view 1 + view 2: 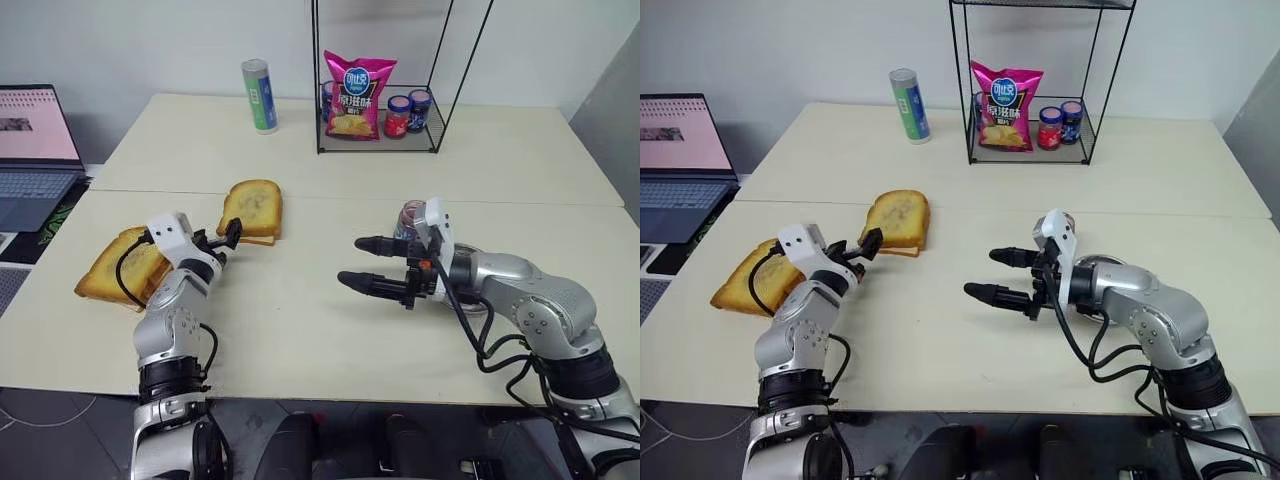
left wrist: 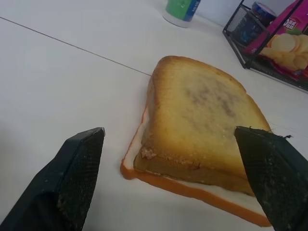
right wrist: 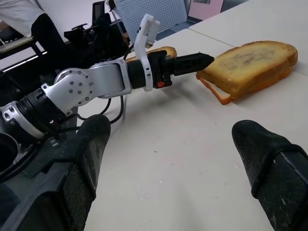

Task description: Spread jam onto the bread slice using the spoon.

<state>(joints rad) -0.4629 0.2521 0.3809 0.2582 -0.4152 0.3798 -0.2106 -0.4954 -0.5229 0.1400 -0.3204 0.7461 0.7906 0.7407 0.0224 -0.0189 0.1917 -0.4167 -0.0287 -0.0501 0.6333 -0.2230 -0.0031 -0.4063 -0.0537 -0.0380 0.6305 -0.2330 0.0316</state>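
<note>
The bread slice [image 1: 117, 267] lies flat at the left middle of the head view, near the table's [image 1: 300, 330] left edge, partly behind the left arm. A two-slice toast stack [image 1: 252, 210] sits just up and right of it — golden top slice on a paler slice with an orange crust, as the left wrist view shows. The left gripper [image 1: 229, 236] hangs just short of that stack, its fingers [image 2: 77, 175] spread wide and empty, one to each side of the stack's near edge. The jam [image 1: 409, 216] shows as a small glass jar right of centre, mostly hidden behind the right gripper [image 1: 365, 264]. That gripper points toward the picture's left, released, nothing between its fingers [image 3: 267, 163]. At the top centre stands a wire rack [image 1: 385, 90] holding a pink chip bag [image 1: 355, 95] and three lidded jars [image 1: 409, 112] — a green can [image 1: 259, 96] stands left of it. A laptop [image 1: 35, 155] sits at the far left edge.
</note>
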